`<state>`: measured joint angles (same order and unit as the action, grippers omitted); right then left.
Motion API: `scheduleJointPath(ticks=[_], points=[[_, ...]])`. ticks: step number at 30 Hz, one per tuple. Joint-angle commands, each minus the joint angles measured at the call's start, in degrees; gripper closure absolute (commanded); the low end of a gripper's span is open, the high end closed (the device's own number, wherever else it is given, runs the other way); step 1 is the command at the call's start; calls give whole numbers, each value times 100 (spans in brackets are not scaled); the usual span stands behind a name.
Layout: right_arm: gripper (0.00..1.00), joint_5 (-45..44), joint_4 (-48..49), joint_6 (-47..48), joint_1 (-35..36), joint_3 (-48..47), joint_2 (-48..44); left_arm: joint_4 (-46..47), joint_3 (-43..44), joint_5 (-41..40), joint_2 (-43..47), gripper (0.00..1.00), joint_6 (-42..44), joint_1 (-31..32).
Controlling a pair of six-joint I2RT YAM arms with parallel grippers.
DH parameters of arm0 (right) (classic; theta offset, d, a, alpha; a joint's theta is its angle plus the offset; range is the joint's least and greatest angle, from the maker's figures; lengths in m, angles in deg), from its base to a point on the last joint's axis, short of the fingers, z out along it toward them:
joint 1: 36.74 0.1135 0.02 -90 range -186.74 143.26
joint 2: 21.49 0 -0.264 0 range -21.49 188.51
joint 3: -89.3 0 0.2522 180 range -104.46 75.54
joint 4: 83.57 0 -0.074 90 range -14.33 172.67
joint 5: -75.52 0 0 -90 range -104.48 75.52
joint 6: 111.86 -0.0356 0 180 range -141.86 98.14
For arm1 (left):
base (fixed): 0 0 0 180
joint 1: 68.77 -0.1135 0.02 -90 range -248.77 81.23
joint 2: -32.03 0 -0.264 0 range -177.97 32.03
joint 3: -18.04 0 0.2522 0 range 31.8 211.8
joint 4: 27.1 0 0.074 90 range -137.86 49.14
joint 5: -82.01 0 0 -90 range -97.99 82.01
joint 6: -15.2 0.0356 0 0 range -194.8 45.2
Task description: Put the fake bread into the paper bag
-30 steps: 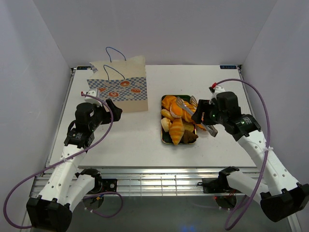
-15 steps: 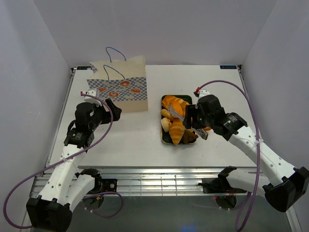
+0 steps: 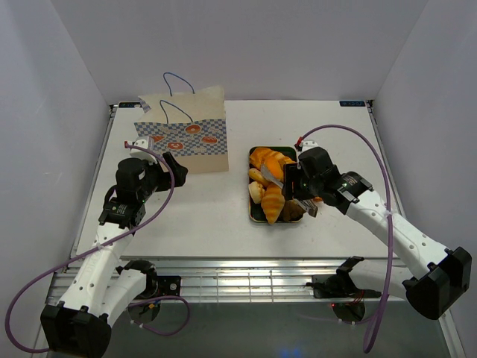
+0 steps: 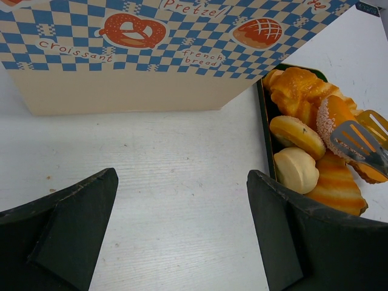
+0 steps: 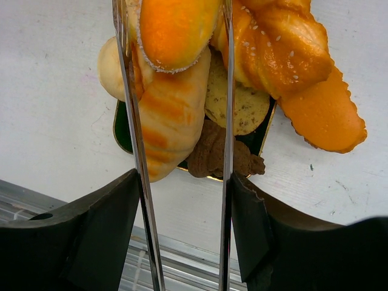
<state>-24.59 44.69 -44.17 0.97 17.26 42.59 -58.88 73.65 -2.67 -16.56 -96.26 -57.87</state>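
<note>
The fake bread lies piled in a dark green tray at mid-table. My right gripper is shut on metal tongs and holds them over the pile. In the right wrist view the two tong arms straddle an orange sugared roll, above a striped golden croissant and a brown bread. The paper bag stands upright at the back left. My left gripper is open and empty over bare table just in front of the bag.
A long orange bread hangs over the tray's right rim onto the table. In the left wrist view the tray rim and the tong tip show at the right. White walls enclose the table on three sides.
My right arm has swung left and over the tray, bringing the tongs down onto the bread pile. The left arm and the bag have not moved.
</note>
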Motion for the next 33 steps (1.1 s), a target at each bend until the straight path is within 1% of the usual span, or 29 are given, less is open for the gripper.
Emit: scheduleJointPath(ticks=[1,7,10,11,12,19,25,29,31,33], points=[[36,-228,185,-28,52,-43,-62,-44,184,-14,8,2,53,18],[36,-342,1,-28,43,-131,-44,-44,192,-5,8,2,53,18],[42,-378,-17,-19,52,-122,-53,-52,192,-14,17,2,53,18],[48,-352,-17,-28,43,-131,-62,-52,192,-14,35,2,53,18],[51,-334,-8,-20,43,-122,-62,-52,192,-5,35,2,53,9],[67,-264,-17,-37,43,-280,-141,-52,192,4,35,2,45,18],[70,-184,-43,-46,43,-517,-220,-52,192,21,26,2,53,18],[71,-298,-140,-20,43,-824,-237,-52,193,22,26,2,53,9],[74,-316,-175,-11,43,-974,-246,-52,192,21,26,2,53,18],[75,-334,-192,-2,43,-1062,-246,-52,192,13,26,2,53,9]])
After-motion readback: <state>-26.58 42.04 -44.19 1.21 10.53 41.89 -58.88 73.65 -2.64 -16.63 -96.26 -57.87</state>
